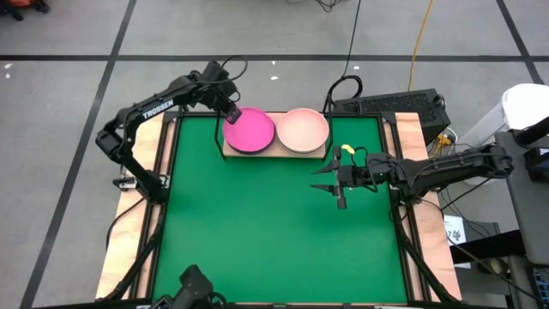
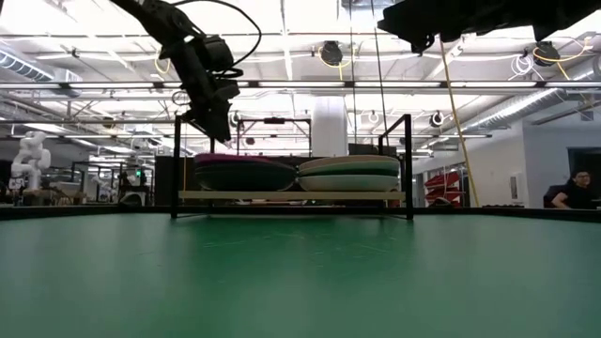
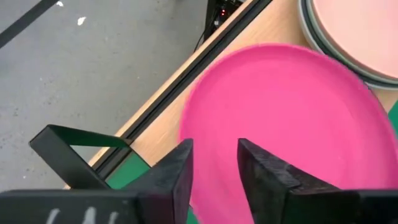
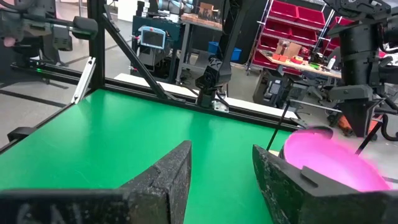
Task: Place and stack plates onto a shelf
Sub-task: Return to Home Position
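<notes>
While both arms hang clear of the dishes, the scene reads so:

Shelf: the shelf (image 1: 275,153) stands at the upper middle of the high view, at the far end of the green mat (image 1: 274,245) that covers the counter (image 1: 129,245). In the low view it sits mid-frame between black wire posts.

Plates: all in view lie on the shelf in two piles side by side, rims touching or nearly so.

Left stack: the left stack (image 2: 244,176) is topped by the hot pink plate (image 1: 253,133), with dark plates under it.

Right stack: the right stack (image 2: 349,176) is topped by the pale pink plate (image 1: 302,130), with pale rims and a dark one beneath. I cannot count the plates in either pile.

Left claw: the left claw (image 1: 232,112) hovers over the upper-left rim of the hot pink plate without touching it. The low view shows air between it and the pile. Its fingers are narrowly parted and hold nothing.

Right claw: the right claw (image 1: 319,180) hangs just right of centre in the high view, over bare mat, lower right of the shelf and apart from it. It points toward the frame's left, with fingers fairly wide and empty.

Background: a person (image 2: 573,192) sits at the right edge of the low view.
</notes>
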`<state>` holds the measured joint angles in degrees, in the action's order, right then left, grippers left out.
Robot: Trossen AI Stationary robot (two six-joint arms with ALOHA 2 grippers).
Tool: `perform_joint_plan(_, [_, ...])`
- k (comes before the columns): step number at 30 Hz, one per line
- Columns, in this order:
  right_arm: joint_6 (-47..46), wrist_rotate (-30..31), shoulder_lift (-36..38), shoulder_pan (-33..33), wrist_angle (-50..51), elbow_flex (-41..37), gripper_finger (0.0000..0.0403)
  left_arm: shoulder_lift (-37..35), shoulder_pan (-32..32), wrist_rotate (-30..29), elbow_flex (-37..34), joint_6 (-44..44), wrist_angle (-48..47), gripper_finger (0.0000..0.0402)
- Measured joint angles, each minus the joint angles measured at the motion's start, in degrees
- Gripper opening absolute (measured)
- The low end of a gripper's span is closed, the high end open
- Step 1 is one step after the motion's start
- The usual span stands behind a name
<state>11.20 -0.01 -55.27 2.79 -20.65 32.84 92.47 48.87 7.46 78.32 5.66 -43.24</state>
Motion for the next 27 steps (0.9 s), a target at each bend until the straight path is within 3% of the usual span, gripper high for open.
perform_joint_plan(6, [0.0, 0.0, 0.2, 0.0, 0.1, 0.0, 0.0151, -2.3, -0.3, 0.4, 0.0, 0.2, -0.2, 0.0144])
perform_joint_plan(11, [0.1, 0.0, 3.6, 0.0, 2.8, 0.0, 0.0151, -9.8, -1.0, 1.1, 0.0, 2.5, 0.4, 0.0143])
perform_joint_plan(17, [1.7, 0.2, 13.3, -0.2, 10.8, 0.0, 0.015, -22.7, -5.8, 5.4, -0.3, 4.4, 2.7, 0.0091])
perform_joint_plan(21, [2.5, 0.1, 19.9, -0.2, 11.0, -2.7, 0.015, -30.5, -10.4, 6.4, -4.6, 2.5, 7.1, 0.0065])
perform_joint_plan(27, [3.5, 1.7, 30.7, -0.2, 7.8, -10.2, 0.015, -43.0, -17.8, 6.2, -16.6, -1.9, 17.5, 0.0027])
